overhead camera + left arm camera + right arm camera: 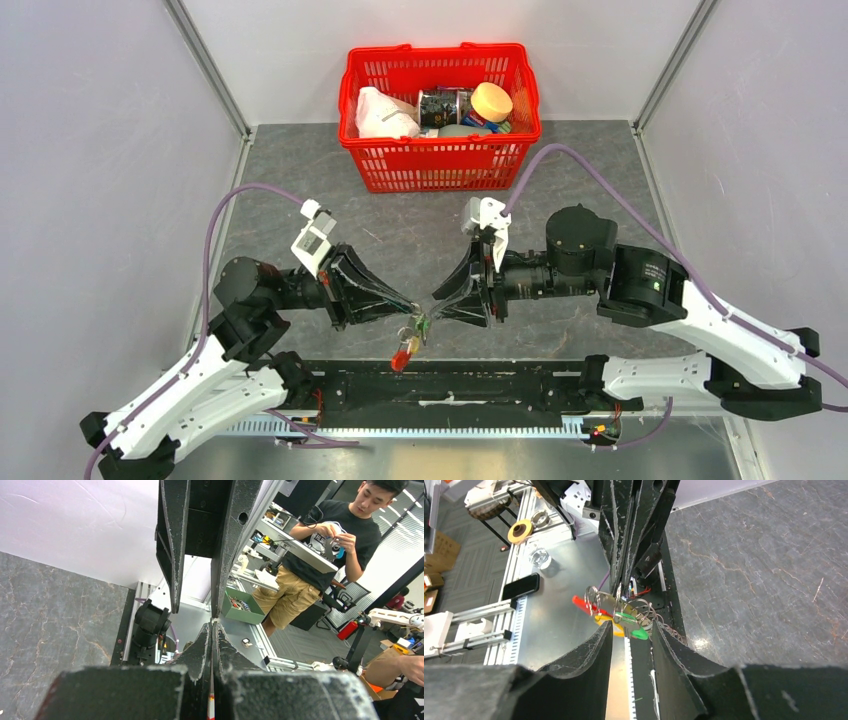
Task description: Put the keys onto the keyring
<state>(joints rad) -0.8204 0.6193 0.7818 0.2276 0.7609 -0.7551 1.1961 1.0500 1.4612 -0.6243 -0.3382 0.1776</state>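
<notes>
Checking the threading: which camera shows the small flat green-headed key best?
The right wrist view: the small flat key with the bright green head hangs close and sharp just beyond the right claw. The top view shows only a green speck; the left wrist view shows only the left claw's shut fingers.

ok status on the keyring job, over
Left gripper shut on the keyring, bunch hanging mid-air between the arms. Right gripper open, jaws just short of the green key, not gripping. Red basket far back, out of the way.
</notes>
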